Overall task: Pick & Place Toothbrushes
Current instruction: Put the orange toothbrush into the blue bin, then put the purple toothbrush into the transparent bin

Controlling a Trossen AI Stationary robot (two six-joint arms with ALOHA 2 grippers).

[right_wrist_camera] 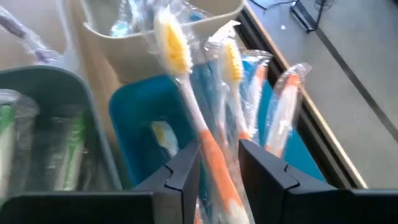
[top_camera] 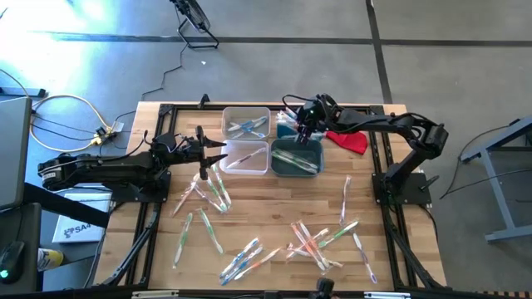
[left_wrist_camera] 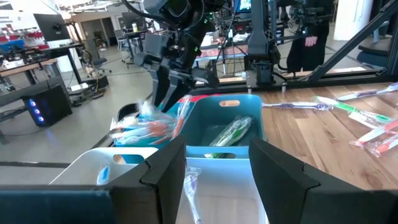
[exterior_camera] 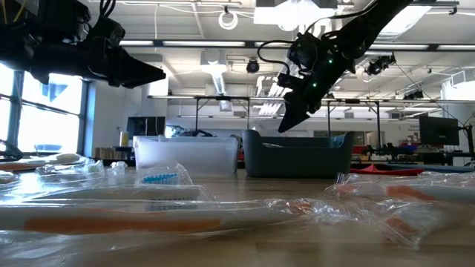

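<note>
Up top, the dark teal bin (top_camera: 297, 158) holds green toothbrushes (top_camera: 301, 159); right hand (right_wrist_camera: 217, 163) loosely straddles an orange toothbrush (right_wrist_camera: 202, 134).

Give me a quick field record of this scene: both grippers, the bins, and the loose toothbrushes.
right gripper: over the bright blue plastic bin, orange-handled wrapped toothbrush between its part-open fingers
left gripper: open, empty, facing the clear plastic bin
dark teal bin: holds green toothbrushes
loose wrapped toothbrushes: scattered on the wooden table
</note>
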